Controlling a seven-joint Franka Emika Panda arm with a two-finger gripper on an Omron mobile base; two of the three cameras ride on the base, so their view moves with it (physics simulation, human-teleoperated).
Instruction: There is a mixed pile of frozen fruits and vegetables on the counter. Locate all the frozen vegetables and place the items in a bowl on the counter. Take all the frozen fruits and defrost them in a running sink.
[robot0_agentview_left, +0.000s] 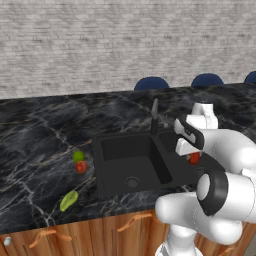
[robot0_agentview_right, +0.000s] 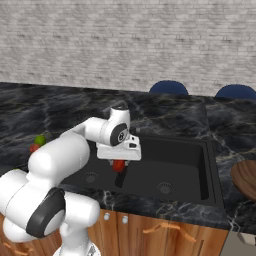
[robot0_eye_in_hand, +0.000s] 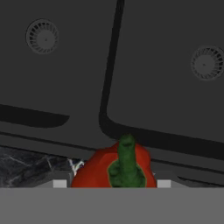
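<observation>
My gripper (robot0_agentview_left: 193, 161) (robot0_agentview_right: 119, 169) is shut on the red chunk (robot0_agentview_left: 194, 157) (robot0_agentview_right: 118, 164), a pepper-like vegetable with a green stem (robot0_eye_in_hand: 126, 159). It hangs over the divider of the black double-basin sink (robot0_agentview_left: 131, 162) (robot0_agentview_right: 172, 172) (robot0_eye_in_hand: 162, 87). On the counter (robot0_agentview_left: 40, 135) left of the sink lie the green ball (robot0_agentview_left: 78, 156) (robot0_agentview_right: 40, 139), the red-orange ball (robot0_agentview_left: 81, 167) (robot0_agentview_right: 34, 148) touching it, and the yellow-green oblong (robot0_agentview_left: 69, 200) nearer the front edge. A wooden bowl (robot0_agentview_right: 245, 180) sits on the counter right of the sink.
A slim dark faucet (robot0_agentview_left: 154, 117) stands behind the sink. Both basin drains (robot0_eye_in_hand: 43, 36) (robot0_eye_in_hand: 206, 62) show below the hand. Blue chair backs (robot0_agentview_left: 151, 83) (robot0_agentview_right: 169, 88) rise beyond the counter's far edge. My own arm (robot0_agentview_left: 225, 165) hides part of the right basin in the left base view.
</observation>
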